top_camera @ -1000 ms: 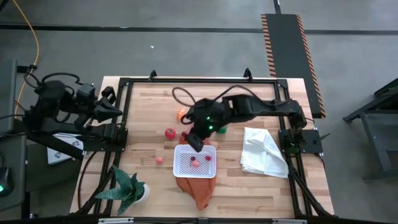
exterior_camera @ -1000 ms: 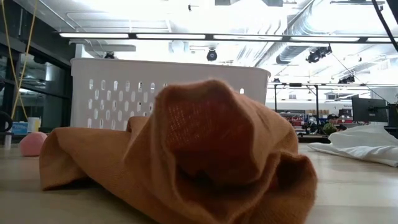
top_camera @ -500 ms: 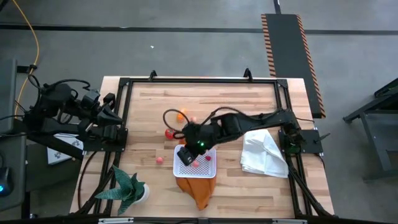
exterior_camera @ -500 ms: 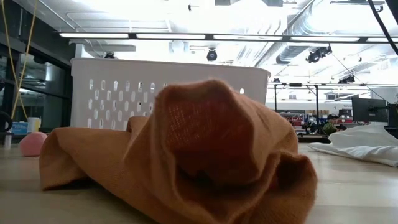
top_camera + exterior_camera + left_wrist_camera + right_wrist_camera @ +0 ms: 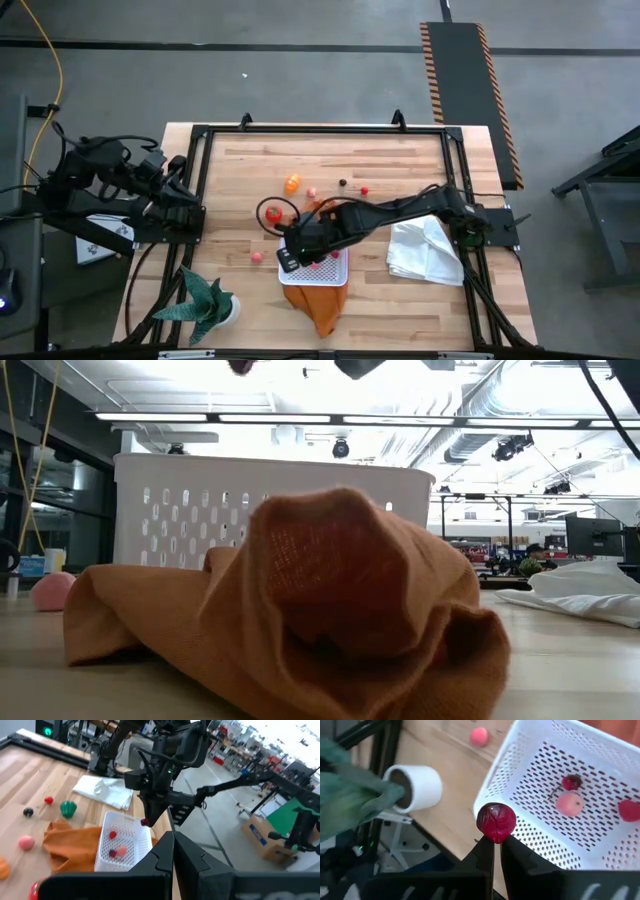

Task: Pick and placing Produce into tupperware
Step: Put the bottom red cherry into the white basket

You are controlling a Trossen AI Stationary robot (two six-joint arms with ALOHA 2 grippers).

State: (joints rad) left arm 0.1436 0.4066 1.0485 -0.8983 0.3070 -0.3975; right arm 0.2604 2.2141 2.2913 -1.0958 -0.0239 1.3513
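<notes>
Far left, off the table edge: left end effector (image 5: 178, 183), parked by the frame rail, fingers (image 5: 165, 852) pressed together in its wrist view.

Near front-left corner of the table (image 5: 400, 305): green spiky potted plant (image 5: 205, 300) in a white pot.

Left of the container, on bare wood: small pink produce piece (image 5: 257, 257), well apart from both end effectors.

Centre: right end effector (image 5: 291, 260), reaching across from the right side, hanging over the left rim of the white perforated tupperware (image 5: 338, 277). Pinched between its fingertips (image 5: 485, 851): a dark red round produce piece (image 5: 496, 822), seen in the right wrist view just above the container's rim corner, not yet inside. Inside the tupperware (image 5: 590, 785): a small dark red piece with a stem (image 5: 571, 782), a pink round piece (image 5: 569, 804) just beside it, and a red piece (image 5: 630, 811) at the far side.

Under and in front of the tupperware: crumpled orange cloth (image 5: 318, 305), filling most of the low view (image 5: 300, 610) with the container wall (image 5: 180, 510) behind it.

Behind the right arm, on open wood: orange piece (image 5: 292, 184), small pink piece (image 5: 312, 192), tiny dark piece (image 5: 342, 184), small red piece (image 5: 364, 190), spread in a loose row, all well apart from the right end effector. Red round piece (image 5: 272, 213) nearer, just behind the arm's cable loop.

Right: folded white cloth (image 5: 425, 248), near the right arm's base.
</notes>
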